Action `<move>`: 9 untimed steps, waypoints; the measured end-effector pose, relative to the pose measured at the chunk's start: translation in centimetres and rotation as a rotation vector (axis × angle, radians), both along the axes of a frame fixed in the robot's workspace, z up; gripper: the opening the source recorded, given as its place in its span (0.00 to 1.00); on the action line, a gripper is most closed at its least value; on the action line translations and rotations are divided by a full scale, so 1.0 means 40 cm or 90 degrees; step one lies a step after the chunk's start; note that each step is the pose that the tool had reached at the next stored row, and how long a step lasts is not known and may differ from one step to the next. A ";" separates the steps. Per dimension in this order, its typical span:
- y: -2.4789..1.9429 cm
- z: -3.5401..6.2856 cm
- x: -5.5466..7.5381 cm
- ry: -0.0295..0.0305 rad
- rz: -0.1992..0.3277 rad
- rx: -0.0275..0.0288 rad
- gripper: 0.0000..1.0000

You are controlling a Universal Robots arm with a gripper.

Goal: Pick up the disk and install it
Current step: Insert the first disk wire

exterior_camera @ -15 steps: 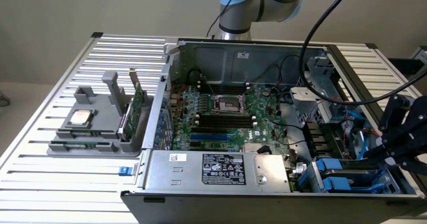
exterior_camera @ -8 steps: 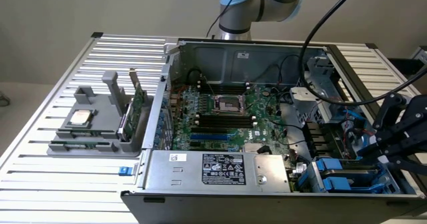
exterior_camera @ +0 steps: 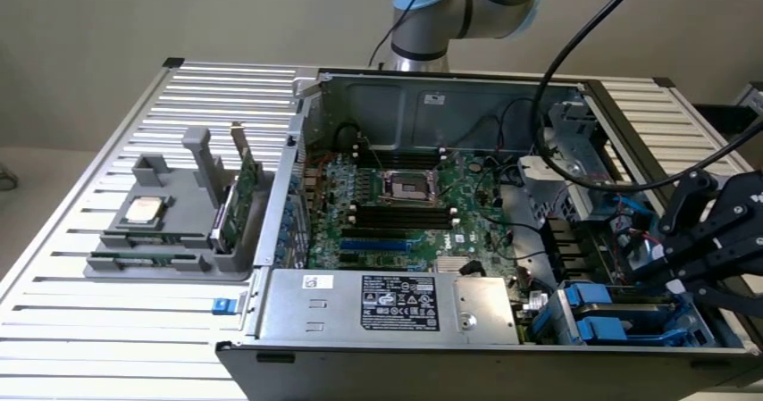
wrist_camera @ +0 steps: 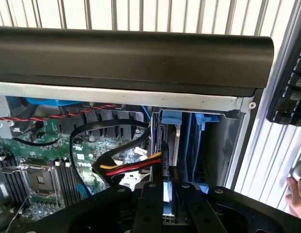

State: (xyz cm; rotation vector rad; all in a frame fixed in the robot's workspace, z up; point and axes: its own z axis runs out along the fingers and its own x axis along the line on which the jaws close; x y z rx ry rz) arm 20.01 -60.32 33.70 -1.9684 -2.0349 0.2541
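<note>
The gripper reaches into the drive-bay corner of the open computer case, and its jaws look clenched on the near edge of the disk. The disk stands on edge in its blue carrier, already down among the bay's slots. Just beside it runs a bundle of yellow, red and black power wires. Beyond lies the motherboard, then the slatted table. By my reckoning the pick-up is done and the disk is partly in its slot. Whether it is fully seated I cannot tell, and the jaws have not let go.
</note>
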 end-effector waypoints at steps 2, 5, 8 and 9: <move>0.004 -0.003 0.000 0.0002 0.000 0.0000 0.17; 0.012 -0.006 0.001 0.0004 0.000 0.0000 0.17; 0.020 -0.007 0.005 0.0004 0.000 0.0001 0.17; 0.022 -0.008 0.007 0.0004 0.000 0.0001 0.17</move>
